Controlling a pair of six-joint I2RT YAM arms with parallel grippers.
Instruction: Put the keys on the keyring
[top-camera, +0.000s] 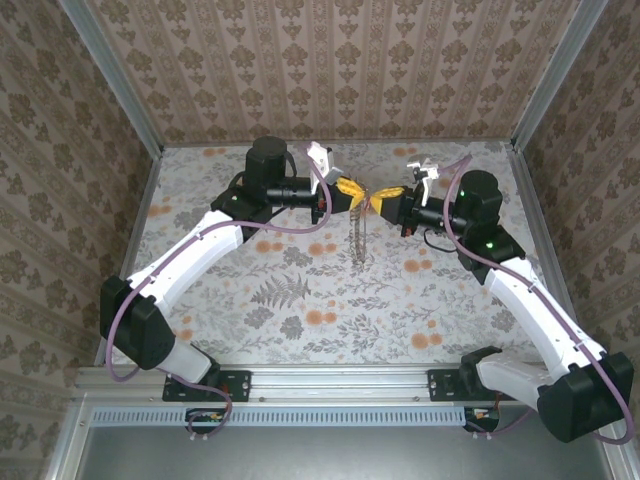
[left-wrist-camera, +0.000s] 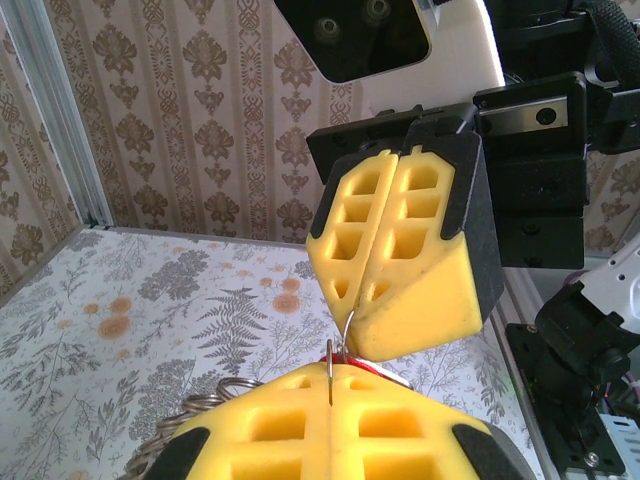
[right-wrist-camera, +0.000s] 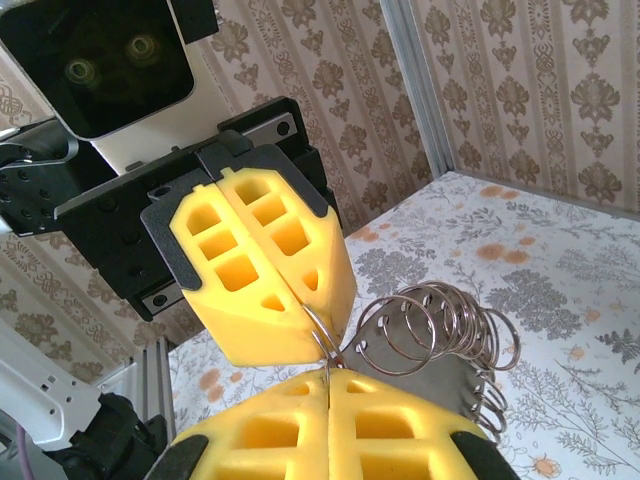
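The keyring (right-wrist-camera: 478, 335) is up in the air over the middle of the table (top-camera: 300, 290), caught between the two grippers where they meet tip to tip. From the right wrist it looks like a bunch of thin, silvery wire loops fanned out like a loose coil, sitting just to the side of the yellow fingers, with a dark flat piece (right-wrist-camera: 455, 385) tucked under them that I can't make out. From above, the rest of the bunch dangles straight down below the meeting point, clear of the tabletop. One fine loop of wire runs across the small gap between the two tips. It stands upright in the seam of the left gripper (left-wrist-camera: 330, 380) and rises to the lower tip of the right gripper (left-wrist-camera: 355, 338). Both pairs of fingers are pressed fully together, pad against pad, each seeming to pinch that one strand. The key (left-wrist-camera: 368, 373) shows as a sliver of bright red plastic lying right on top of the left fingers, just beside the wire and under the right tip; its metal part is hidden. The finger pads are chunky yellow foam blocks with square and triangular cut-outs, set in black holders. The table wears a pale cloth printed with ferns and orange flowers, and the walls (top-camera: 330, 60) have brown damask paper.
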